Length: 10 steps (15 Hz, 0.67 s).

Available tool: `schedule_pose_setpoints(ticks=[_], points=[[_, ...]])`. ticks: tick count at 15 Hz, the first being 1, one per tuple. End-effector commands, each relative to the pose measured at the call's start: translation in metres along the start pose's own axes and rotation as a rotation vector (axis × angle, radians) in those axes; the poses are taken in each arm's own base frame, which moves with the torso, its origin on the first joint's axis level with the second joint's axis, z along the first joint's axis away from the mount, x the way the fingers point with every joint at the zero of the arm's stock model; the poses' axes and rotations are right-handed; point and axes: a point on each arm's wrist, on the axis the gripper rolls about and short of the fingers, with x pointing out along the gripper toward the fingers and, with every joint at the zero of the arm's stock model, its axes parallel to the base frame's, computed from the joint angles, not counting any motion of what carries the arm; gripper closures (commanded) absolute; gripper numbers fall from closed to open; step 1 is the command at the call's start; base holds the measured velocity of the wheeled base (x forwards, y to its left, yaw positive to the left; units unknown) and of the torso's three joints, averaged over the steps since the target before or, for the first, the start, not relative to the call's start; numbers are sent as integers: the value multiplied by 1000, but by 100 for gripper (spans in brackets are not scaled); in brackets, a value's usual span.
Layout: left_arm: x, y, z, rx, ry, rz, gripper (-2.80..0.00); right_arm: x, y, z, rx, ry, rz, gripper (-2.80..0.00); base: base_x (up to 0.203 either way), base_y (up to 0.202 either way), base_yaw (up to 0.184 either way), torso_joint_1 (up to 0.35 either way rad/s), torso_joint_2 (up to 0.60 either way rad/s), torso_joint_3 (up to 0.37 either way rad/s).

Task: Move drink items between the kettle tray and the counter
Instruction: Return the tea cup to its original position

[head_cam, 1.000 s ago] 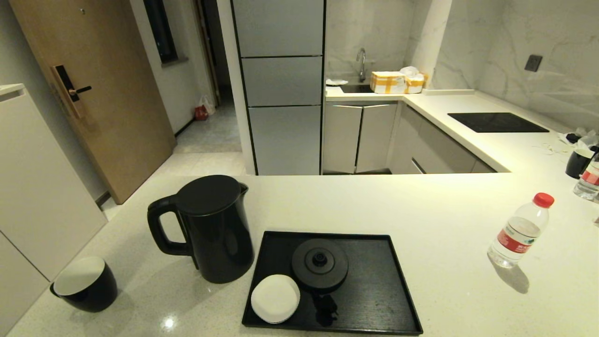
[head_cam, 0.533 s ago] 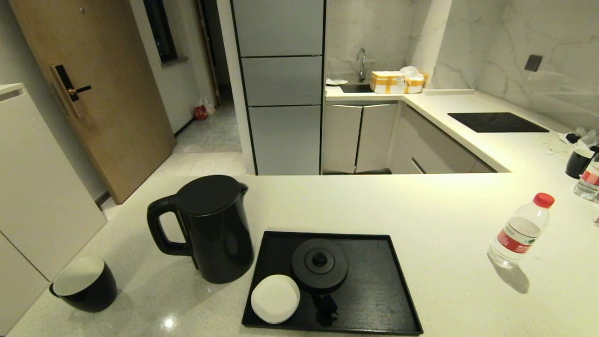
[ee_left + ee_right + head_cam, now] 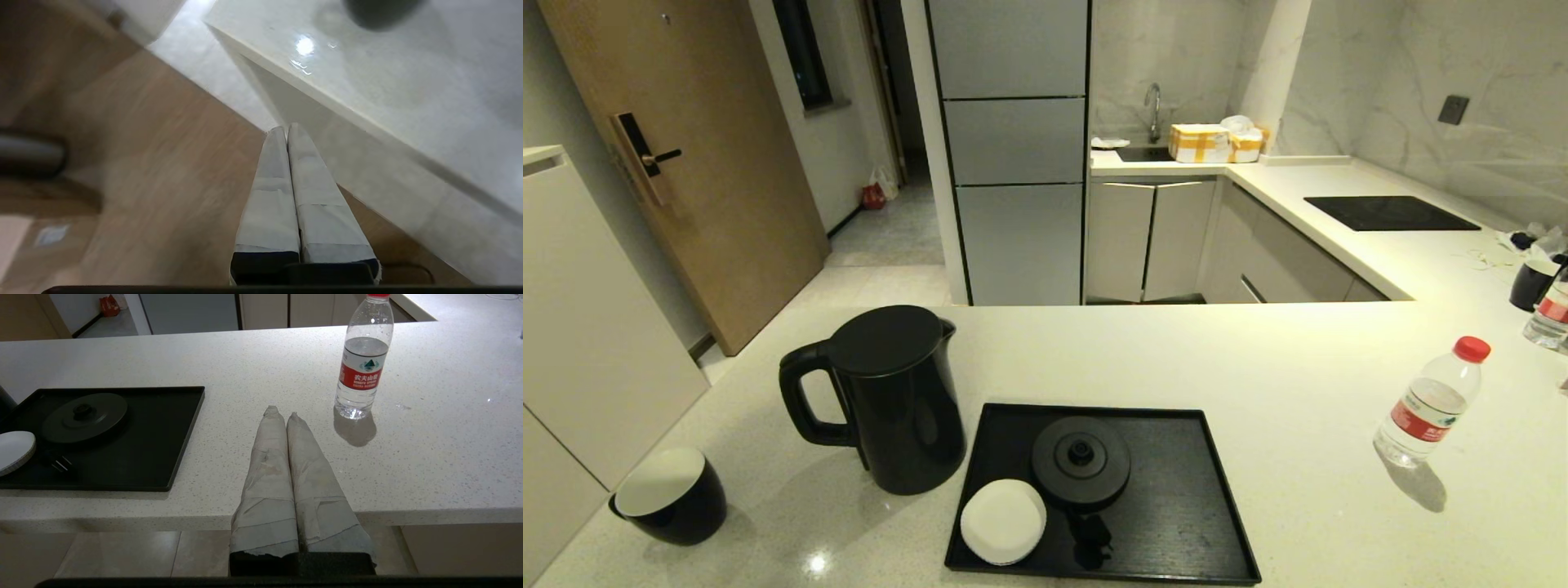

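Note:
The tall black kettle (image 3: 889, 396) stands on the cream counter (image 3: 1258, 367) just left of the black kettle tray (image 3: 1176, 498). A small black cup (image 3: 670, 496), white inside, sits at the counter's near left corner. The clear water bottle (image 3: 1429, 403) with red cap stands on the counter to the right, also in the right wrist view as the bottle (image 3: 363, 363). My right gripper (image 3: 281, 412) is shut and empty at the counter's near edge, between tray (image 3: 179, 428) and bottle. My left gripper (image 3: 286, 128) is shut and empty, below the counter's edge (image 3: 367, 122), off the counter's left side.
On the tray lie the round black base disc (image 3: 1081, 462) and a flat white saucer (image 3: 1003, 521). At the far right stand another black cup (image 3: 1532, 284) and a second bottle (image 3: 1550, 314). A black cooktop panel (image 3: 1390, 213) lies on the back counter.

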Motion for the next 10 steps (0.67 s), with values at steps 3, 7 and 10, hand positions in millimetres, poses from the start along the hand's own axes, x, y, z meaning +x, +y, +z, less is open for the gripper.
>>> schedule_pose_setpoints(ticks=[3,7,10], points=[[-13,6,-10,5,-12,-92,0,0,0,-1,0,3,2,0,0,0,0,0,0,0],[12,-2,-5,58,215,-37,0,0,0,-1,0,3,2,0,0,0,0,0,0,0],[29,-6,1,50,261,-25,0,0,0,-1,0,3,1,0,0,0,0,0,0,0]])
